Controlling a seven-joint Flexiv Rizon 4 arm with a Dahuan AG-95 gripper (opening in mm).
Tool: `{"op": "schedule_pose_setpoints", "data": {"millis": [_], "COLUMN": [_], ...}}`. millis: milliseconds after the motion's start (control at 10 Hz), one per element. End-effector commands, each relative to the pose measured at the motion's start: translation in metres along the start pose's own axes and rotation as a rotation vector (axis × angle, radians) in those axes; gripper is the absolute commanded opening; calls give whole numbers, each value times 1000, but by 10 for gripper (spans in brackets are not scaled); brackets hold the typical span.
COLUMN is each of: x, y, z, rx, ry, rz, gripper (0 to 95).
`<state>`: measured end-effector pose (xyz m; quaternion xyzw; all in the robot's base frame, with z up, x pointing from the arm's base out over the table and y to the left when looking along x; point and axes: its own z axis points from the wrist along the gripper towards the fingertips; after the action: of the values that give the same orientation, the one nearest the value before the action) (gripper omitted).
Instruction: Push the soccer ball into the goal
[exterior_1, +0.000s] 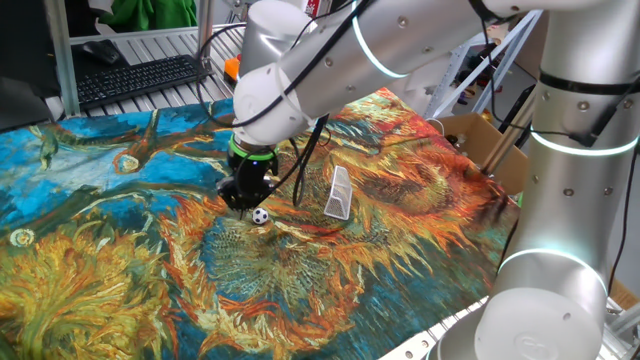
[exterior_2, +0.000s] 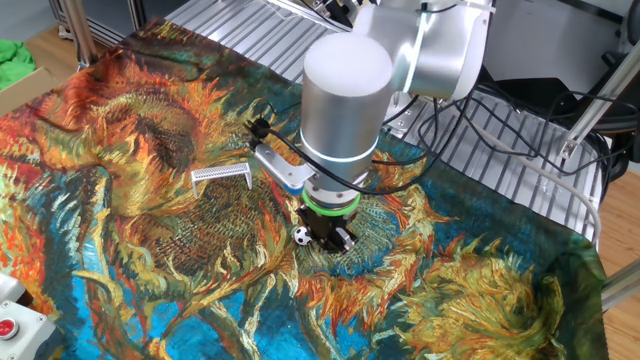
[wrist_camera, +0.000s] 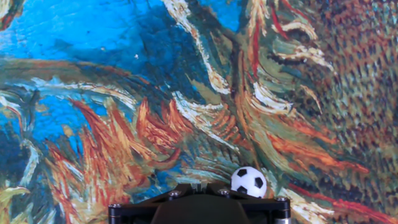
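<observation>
Hand view: one ball (wrist_camera: 249, 182) just beside the gripper (exterior_1: 243, 201), jaw opening impossible to tell; no goal in view.

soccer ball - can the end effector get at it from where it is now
Probably yes: the end effector sits low right beside the soccer ball, with only bare cloth between the ball and the goal.
</observation>
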<state>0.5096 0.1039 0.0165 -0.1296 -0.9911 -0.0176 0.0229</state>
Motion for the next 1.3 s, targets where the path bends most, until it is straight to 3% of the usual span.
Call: {"op": "schedule_pose_setpoints", "data": {"millis": [100,700,1300], "x": [3,8,11], "y": [-3,-15,-21], "z": [4,16,7], "rx": [12,16,26], "ry": [-4,-7,-3], "rz": [-25,-61,-73], "gripper": [0,0,0]}}
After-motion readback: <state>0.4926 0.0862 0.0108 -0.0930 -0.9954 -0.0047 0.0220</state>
